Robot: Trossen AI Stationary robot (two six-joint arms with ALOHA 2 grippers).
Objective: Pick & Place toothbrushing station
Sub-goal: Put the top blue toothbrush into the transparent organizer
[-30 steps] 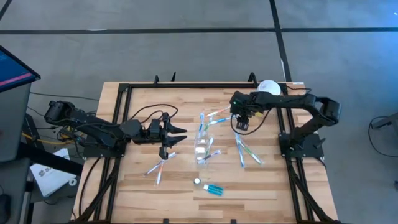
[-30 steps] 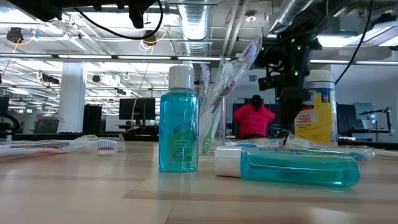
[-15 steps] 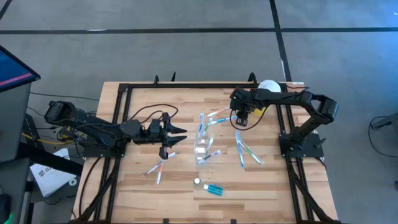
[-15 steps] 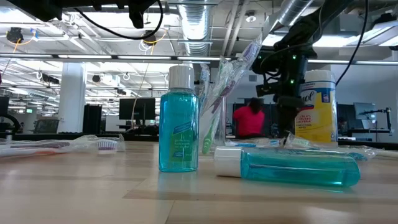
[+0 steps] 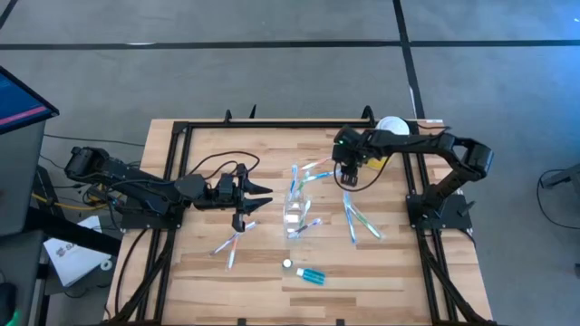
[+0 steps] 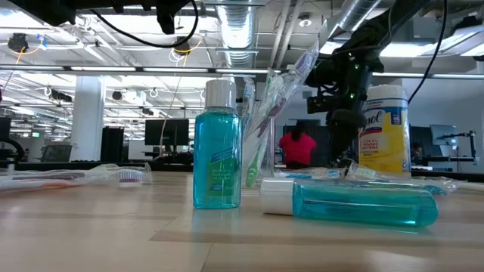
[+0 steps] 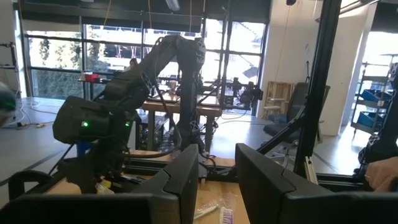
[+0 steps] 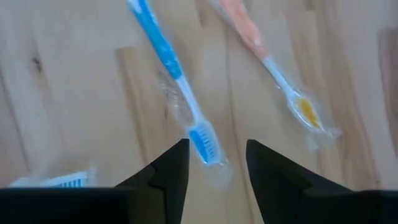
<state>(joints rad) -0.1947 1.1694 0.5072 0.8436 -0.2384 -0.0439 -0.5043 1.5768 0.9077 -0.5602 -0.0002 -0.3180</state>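
The clear tumbler [image 5: 294,217] stands mid-table with several toothbrushes leaning in it [image 6: 265,121]. More wrapped toothbrushes lie to its left [image 5: 231,243], to its right [image 5: 358,217] and beyond it [image 5: 317,167]. One small blue white-capped bottle stands [image 6: 217,147] and another lies on its side [image 6: 355,202] near the front edge. My right gripper [image 8: 217,163] is open and points down just above a blue toothbrush [image 8: 168,68], its two fingers on either side of the brush head; an orange toothbrush [image 8: 267,62] lies beside it. My left gripper [image 5: 261,201] waits open, left of the tumbler.
A yellow container with a white lid [image 5: 391,127] stands at the table's far right corner, close behind my right arm. A black frame rail [image 5: 272,125] runs around the table. Bare wood shows at the far left [image 5: 217,149] and near right [image 5: 381,267].
My right gripper has moved a little toward the table's left edge, closer to the toothbrushes beyond the tumbler. It still points down.
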